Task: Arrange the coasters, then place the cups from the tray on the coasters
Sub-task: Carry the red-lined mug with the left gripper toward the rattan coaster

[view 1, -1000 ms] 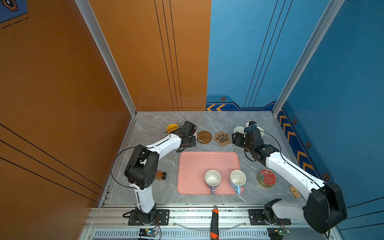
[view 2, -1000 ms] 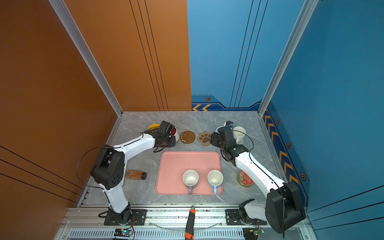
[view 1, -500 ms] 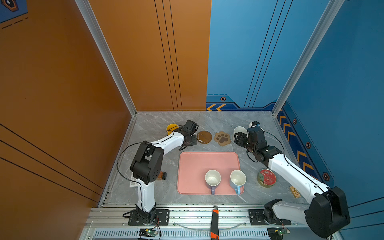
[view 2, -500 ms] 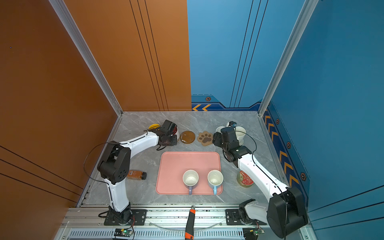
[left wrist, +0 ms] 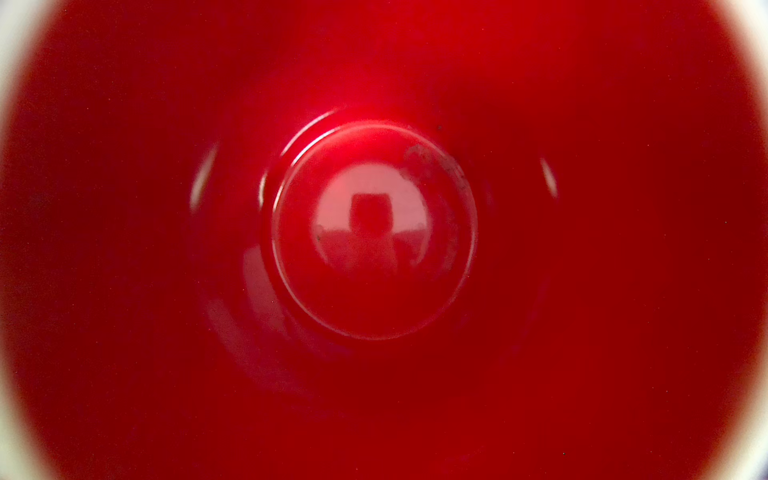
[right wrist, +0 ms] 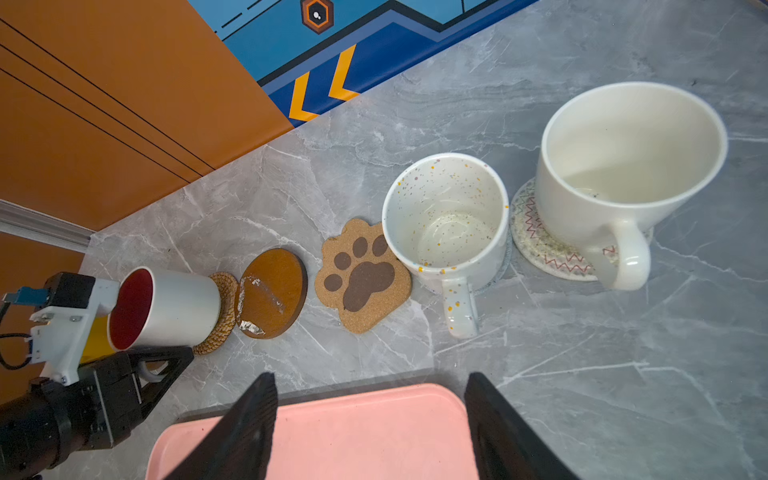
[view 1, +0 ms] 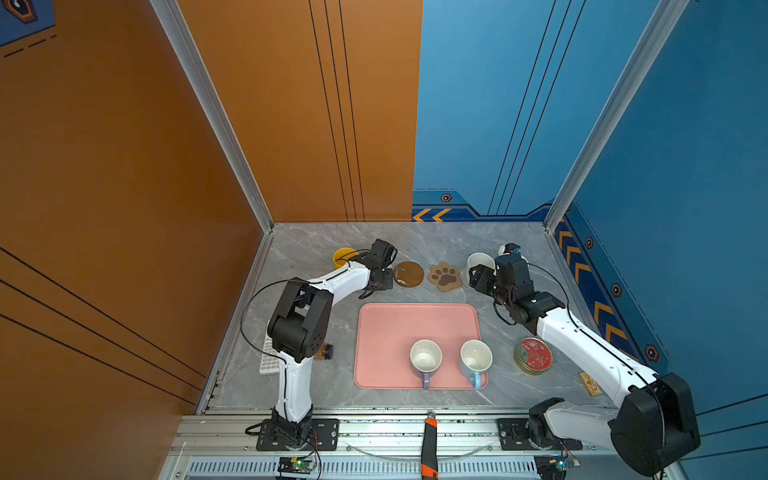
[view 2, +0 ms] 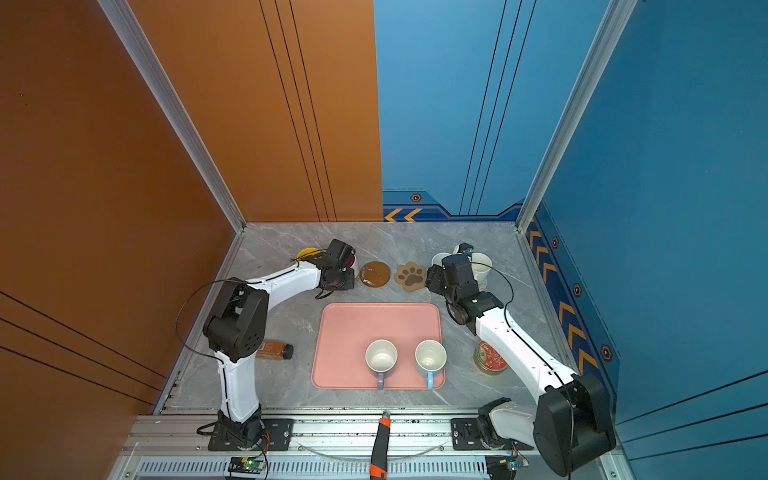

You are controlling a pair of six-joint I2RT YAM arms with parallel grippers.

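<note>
The white mug with red inside (right wrist: 166, 307), glossy, sits on the tan rattan coaster (right wrist: 224, 320) at eleven o'clock from the pink tray (view 1: 395, 328). The left gripper (right wrist: 160, 366) is clenched on its handle. The right gripper (right wrist: 370, 378) is released and holds nothing.

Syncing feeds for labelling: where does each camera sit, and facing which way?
Top views: high in front of the table, looking down and back; left arm and right arm show.
Left wrist: on the left arm, staring into the red-lined mug; no gripper shows.
Right wrist: on the right arm, facing the paw coaster; its open right gripper shows.
Shared: the paw coaster, also in both top views.
</note>
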